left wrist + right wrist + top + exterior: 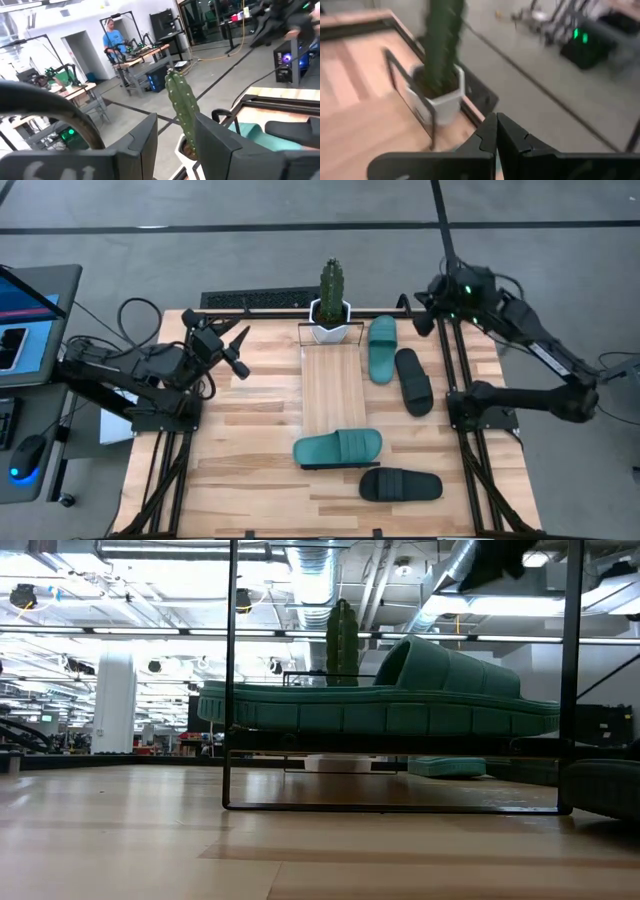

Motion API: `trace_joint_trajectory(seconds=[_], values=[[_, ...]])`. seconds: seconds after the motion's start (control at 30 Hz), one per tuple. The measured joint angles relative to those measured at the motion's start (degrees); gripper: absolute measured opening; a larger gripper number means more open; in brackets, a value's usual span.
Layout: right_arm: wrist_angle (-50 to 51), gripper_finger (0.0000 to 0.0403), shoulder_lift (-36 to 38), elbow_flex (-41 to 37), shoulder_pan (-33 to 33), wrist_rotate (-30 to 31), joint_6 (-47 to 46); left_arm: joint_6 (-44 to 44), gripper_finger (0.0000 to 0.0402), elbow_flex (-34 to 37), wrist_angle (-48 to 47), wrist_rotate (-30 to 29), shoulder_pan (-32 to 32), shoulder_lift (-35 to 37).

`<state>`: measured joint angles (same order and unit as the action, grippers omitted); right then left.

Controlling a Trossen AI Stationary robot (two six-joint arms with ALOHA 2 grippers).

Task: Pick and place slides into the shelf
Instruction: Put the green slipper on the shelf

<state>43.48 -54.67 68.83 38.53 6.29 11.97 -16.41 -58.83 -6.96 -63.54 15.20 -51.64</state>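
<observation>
1. The left gripper (243, 348) is held raised over the far left of the surface (250, 440); its jaws are seen spread with nothing between them, and the cactus pot (331, 320) lies ahead of them.
2. The right gripper (420, 315) is moving quickly at the far right corner, its jaws pressed together and empty, with the cactus pot ahead of them and to one side.
3. The shelf (333, 385) is found well apart from both sets of jaws, running down the middle of the surface from the pot.
4. One teal slide (338, 448) is already laid across the shelf's near end. The second teal slide (381, 347) and a black slide (413, 381) lie on the surface beside the shelf, nearer the right jaws; the other black slide (400, 485) lies at the near edge, far from both.
5. The step in hand is judged to be a reach for the next slide. The pair nearest the right jaws is best taken first, which would require those jaws to be opened before descent.
6. A grip across the ribbed strap is advised, since the rubber sole would likely flex.
7. The slide should be set beside the seated one, clear of the wire end frames, without nudging it.
</observation>
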Motion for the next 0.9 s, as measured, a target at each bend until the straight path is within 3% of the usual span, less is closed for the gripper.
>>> trace_joint_trajectory(seconds=[0.2,0.37,0.63,0.9], values=[[3.11,0.0000,-7.63,0.01,16.88,-18.63,0.87,4.93,0.0112,0.00,-0.13,2.54,-2.48,0.00],[5.64,0.0000,-14.74,0.01,25.23,-30.94,3.87,7.44,0.0112,0.00,-0.15,3.23,-2.92,0.00],[5.57,0.0000,-26.55,0.01,28.56,-36.50,7.56,10.66,0.0112,0.00,-2.15,3.25,-2.92,-0.02],[3.80,0.0000,-37.32,0.01,27.54,-36.34,6.31,13.97,0.0112,0.00,-4.92,3.25,-2.92,-0.02]])
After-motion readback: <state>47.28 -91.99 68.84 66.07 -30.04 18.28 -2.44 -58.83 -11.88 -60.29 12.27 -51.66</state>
